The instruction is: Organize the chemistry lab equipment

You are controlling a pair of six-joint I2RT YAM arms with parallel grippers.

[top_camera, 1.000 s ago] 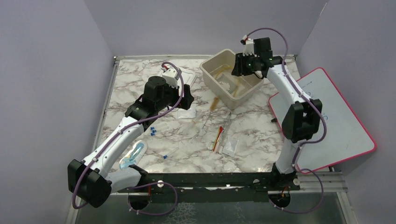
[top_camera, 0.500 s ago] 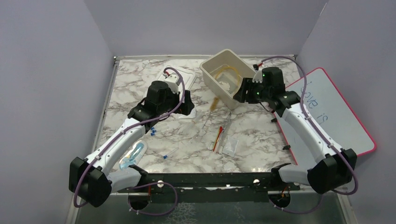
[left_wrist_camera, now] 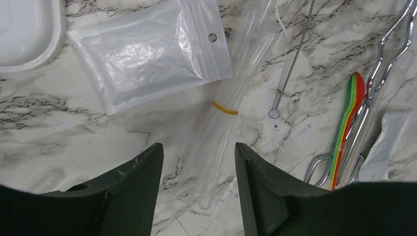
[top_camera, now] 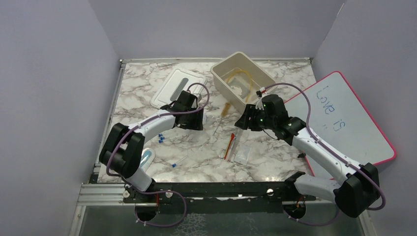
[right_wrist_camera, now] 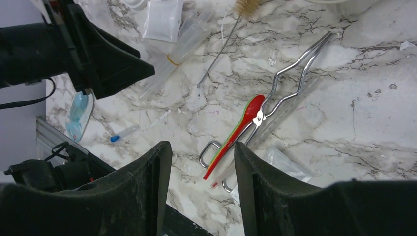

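My left gripper point(left_wrist_camera: 198, 147) is open and low over the marble, its jaws either side of a bundle of clear tubes point(left_wrist_camera: 231, 123) bound with a yellow band, with gaps on both sides. A clear plastic packet point(left_wrist_camera: 147, 54) lies just beyond. My right gripper point(right_wrist_camera: 202, 145) is open above the thin metal tongs point(right_wrist_camera: 295, 73), a red spoon stack point(right_wrist_camera: 241, 125) and a red-tipped dropper point(right_wrist_camera: 223, 178). Amber tubing point(top_camera: 241, 76) lies in the beige bin point(top_camera: 223, 83). Tiny blue-capped pieces point(top_camera: 161, 137) sit by the left arm.
A white lid point(top_camera: 169, 88) lies at the back left. The pink-edged whiteboard point(top_camera: 344, 123) leans at the right. A wire brush point(left_wrist_camera: 295, 54) runs between tubes and tongs. Another packet point(top_camera: 242, 155) and a blue-capped vial point(right_wrist_camera: 123, 133) lie nearer the front.
My right gripper left the bin and came down toward the front, over the tongs. My left arm folded back and its jaws narrowed around the tube bundle.
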